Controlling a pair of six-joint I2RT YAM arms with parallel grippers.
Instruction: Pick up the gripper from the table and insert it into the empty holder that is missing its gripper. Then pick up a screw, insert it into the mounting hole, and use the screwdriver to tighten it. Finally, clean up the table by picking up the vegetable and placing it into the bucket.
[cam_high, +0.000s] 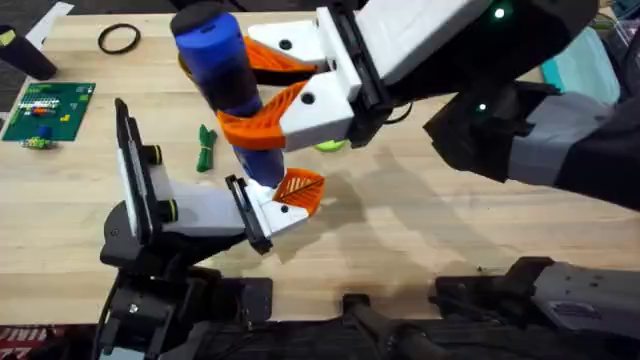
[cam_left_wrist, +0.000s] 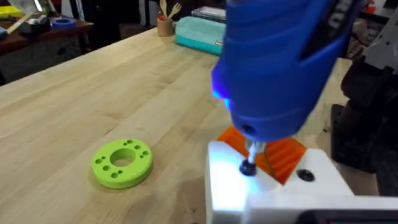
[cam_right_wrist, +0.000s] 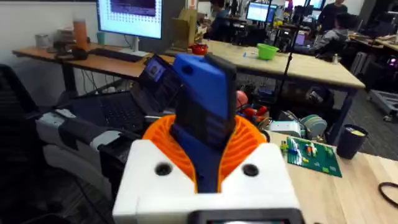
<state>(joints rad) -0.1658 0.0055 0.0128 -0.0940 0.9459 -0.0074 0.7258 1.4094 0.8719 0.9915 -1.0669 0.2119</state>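
Currently: driver tip on the screw

Small orange gripper (cam_high: 301, 190) sits seated on the holder (cam_high: 215, 212), near-centre of the table (cam_high: 420, 225). Screwdriver (cam_high: 222, 72) stands over it, thin tip on a dark screw head (cam_left_wrist: 248, 167) in the white base. Right gripper (cam_high: 268, 98) is clamped around the screwdriver body with its orange pads. Left gripper: closed. Vegetable (cam_high: 206, 147) lies left of the screwdriver; lime ring (cam_left_wrist: 122, 163) on the table near the base.
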